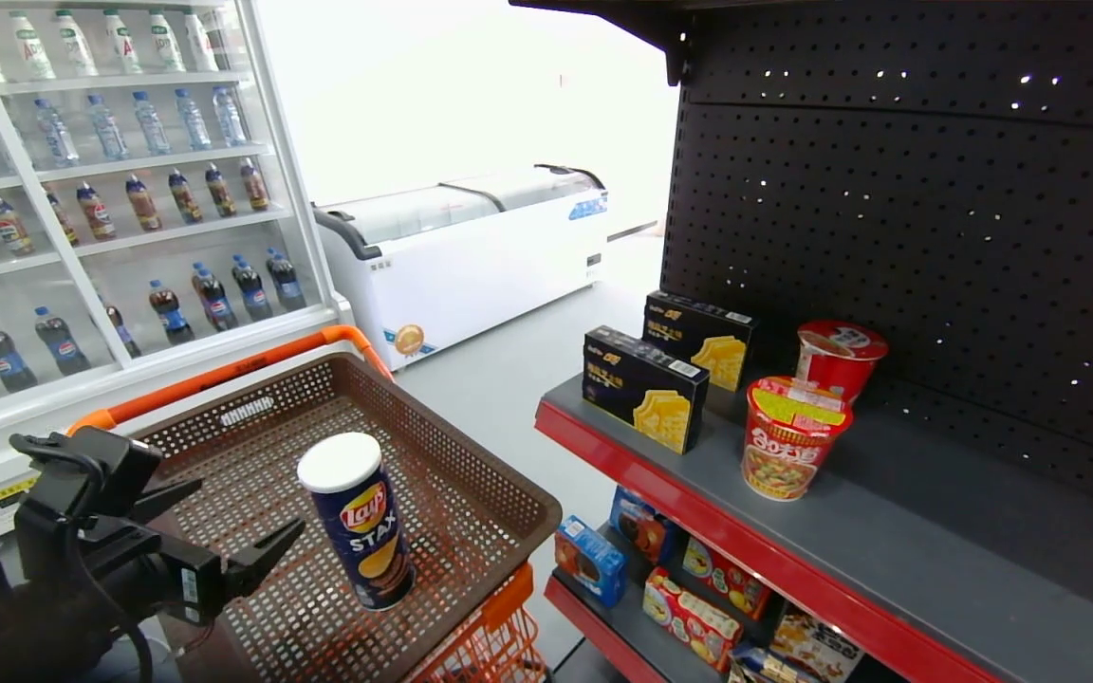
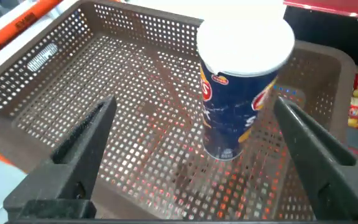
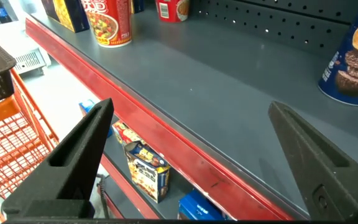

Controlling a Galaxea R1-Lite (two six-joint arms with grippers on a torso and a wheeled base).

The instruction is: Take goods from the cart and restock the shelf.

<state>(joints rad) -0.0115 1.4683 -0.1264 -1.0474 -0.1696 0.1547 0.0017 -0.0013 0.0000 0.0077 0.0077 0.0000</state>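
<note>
The left gripper (image 1: 252, 507) is seen with its jaws spread wide and nothing pinched between them. It is held over the near side of the brown perforated basket (image 1: 471, 446). Just ahead of its fingertips, a dark blue crisp canister (image 1: 357, 522) with a white lid is stood upright on the basket floor. In the left wrist view the canister (image 2: 238, 99) is framed between the two black fingers (image 2: 86, 149) and is touched by neither. The basket is carried on top of an orange cart (image 1: 224, 370), and an orange wire tray (image 1: 490, 645) is seen beneath it.

The right gripper (image 3: 191, 107) is likewise held with its jaws spread and nothing gripped. It is poised above the red front edge of the grey shelf (image 3: 229, 81). A blue round biscuit tub (image 3: 356, 62) is stood farther along that deck.

On the shelf (image 1: 888, 531), two dark boxes (image 1: 646, 389) are stood one behind the other. Beside them a cup of noodles (image 1: 788, 436) is placed near the front, with a red cup (image 1: 836, 359) behind it. The deck is backed by a black pegboard panel (image 1: 888, 190). Assorted snack packets (image 1: 689, 607) are stocked on the lower shelf.

A glass-fronted drinks cooler (image 1: 110, 190) filled with bottles is seen behind the cart, and a white chest freezer (image 1: 471, 256) is set farther back.
</note>
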